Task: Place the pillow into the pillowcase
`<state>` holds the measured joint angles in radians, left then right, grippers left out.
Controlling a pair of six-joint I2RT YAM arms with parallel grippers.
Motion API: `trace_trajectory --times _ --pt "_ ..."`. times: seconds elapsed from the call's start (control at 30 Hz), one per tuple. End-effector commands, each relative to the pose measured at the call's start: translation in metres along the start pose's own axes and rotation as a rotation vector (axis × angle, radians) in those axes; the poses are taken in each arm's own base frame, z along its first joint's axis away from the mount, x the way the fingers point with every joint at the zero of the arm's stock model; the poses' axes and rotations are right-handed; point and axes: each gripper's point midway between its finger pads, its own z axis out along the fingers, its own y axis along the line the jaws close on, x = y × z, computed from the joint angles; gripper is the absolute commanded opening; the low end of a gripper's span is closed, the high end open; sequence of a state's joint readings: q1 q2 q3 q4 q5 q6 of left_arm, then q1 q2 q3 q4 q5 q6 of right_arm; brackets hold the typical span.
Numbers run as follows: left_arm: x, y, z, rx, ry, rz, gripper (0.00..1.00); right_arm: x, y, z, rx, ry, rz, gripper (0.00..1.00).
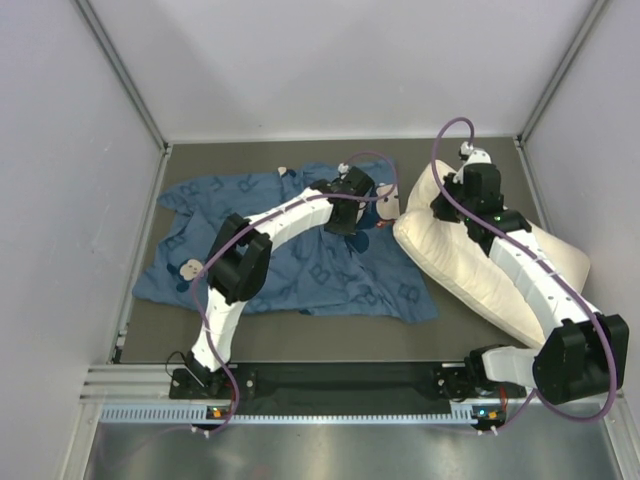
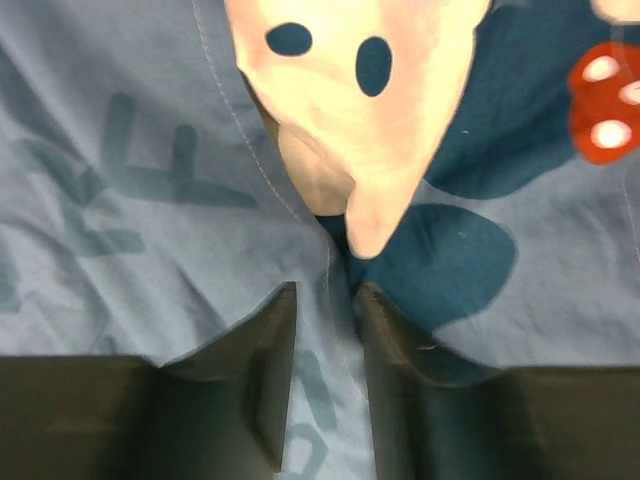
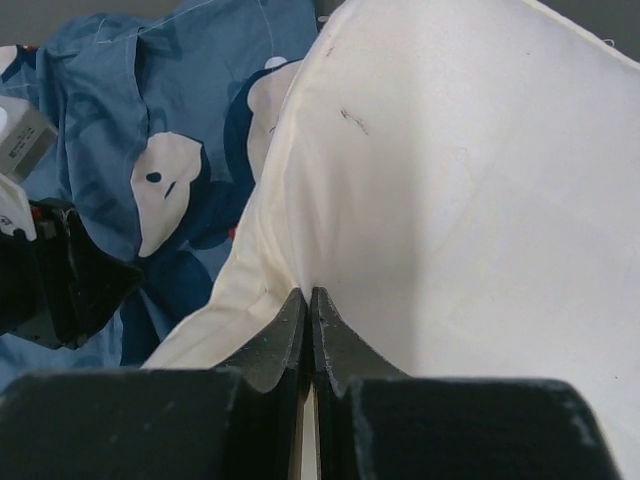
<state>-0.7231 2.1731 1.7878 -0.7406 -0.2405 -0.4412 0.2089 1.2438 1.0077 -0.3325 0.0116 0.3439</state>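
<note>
Left: the pillowcase (image 1: 300,265) spread crumpled on the table (image 1: 300,335), a fold below a mouse face (image 2: 350,100) between the open fingers of the left gripper (image 2: 325,300). Right: the pillow (image 1: 470,270) alongside, wholly outside, its cloth clamped in the right gripper (image 3: 306,300). Looks barely begun: insertion not yet done.

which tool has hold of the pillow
The right tool, shut on the pillow edge; the left tool is open over a fold of the blue pillowcase.
</note>
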Motion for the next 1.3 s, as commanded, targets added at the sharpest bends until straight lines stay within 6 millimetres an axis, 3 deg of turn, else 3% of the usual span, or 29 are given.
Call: trace_trajectory --times 0.0,0.1,0.3,0.33,0.4,0.5,0.63,0.8,0.9,0.93,1.0,1.1,1.23,1.27 --pt "-0.028 0.000 -0.044 0.048 -0.097 -0.022 0.39 -0.033 0.002 -0.007 -0.019 -0.115 0.015 0.00" --pt "-0.026 -0.001 -0.040 0.048 -0.092 -0.014 0.50 -0.033 0.003 -0.006 -0.025 -0.113 0.020 0.00" --pt "-0.016 -0.003 -0.026 0.052 -0.049 -0.001 0.48 -0.022 0.019 0.004 -0.109 -0.044 -0.018 0.00" --pt "-0.014 -0.003 -0.025 0.055 -0.045 0.000 0.48 -0.029 0.023 0.005 -0.117 -0.043 -0.043 0.00" --pt "-0.015 -0.006 -0.023 0.067 -0.046 0.001 0.46 -0.018 0.030 0.015 -0.129 0.021 -0.082 0.00" --pt "-0.017 -0.008 -0.025 0.074 -0.051 0.002 0.40 -0.027 0.050 0.017 -0.183 -0.009 -0.118 0.00" --pt "-0.017 -0.006 -0.027 0.077 -0.050 0.000 0.39 -0.039 0.080 0.013 -0.256 -0.071 -0.178 0.00" --pt "-0.015 -0.007 -0.031 0.124 -0.042 -0.009 0.39 -0.027 0.114 0.011 -0.348 -0.090 -0.263 0.00" --pt "-0.015 -0.005 -0.031 0.144 -0.038 -0.020 0.39 -0.009 0.104 0.030 -0.294 -0.043 -0.265 0.00" --pt "-0.016 -0.004 -0.033 0.148 -0.039 -0.023 0.40 0.010 0.094 0.045 -0.248 0.033 -0.265 0.00" --pt "-0.015 -0.002 -0.033 0.151 -0.038 -0.024 0.39 0.029 0.070 0.062 -0.117 0.119 -0.243 0.00" --pt "-0.013 -0.001 -0.031 0.152 -0.034 -0.022 0.40 0.080 0.029 0.090 0.032 0.298 -0.196 0.00" --pt "-0.012 -0.003 -0.025 0.153 -0.026 -0.014 0.40 0.117 -0.002 0.098 0.147 0.397 -0.187 0.00" --pt "-0.014 -0.003 -0.025 0.153 -0.029 -0.013 0.40 0.118 -0.012 0.097 0.197 0.393 -0.192 0.00"
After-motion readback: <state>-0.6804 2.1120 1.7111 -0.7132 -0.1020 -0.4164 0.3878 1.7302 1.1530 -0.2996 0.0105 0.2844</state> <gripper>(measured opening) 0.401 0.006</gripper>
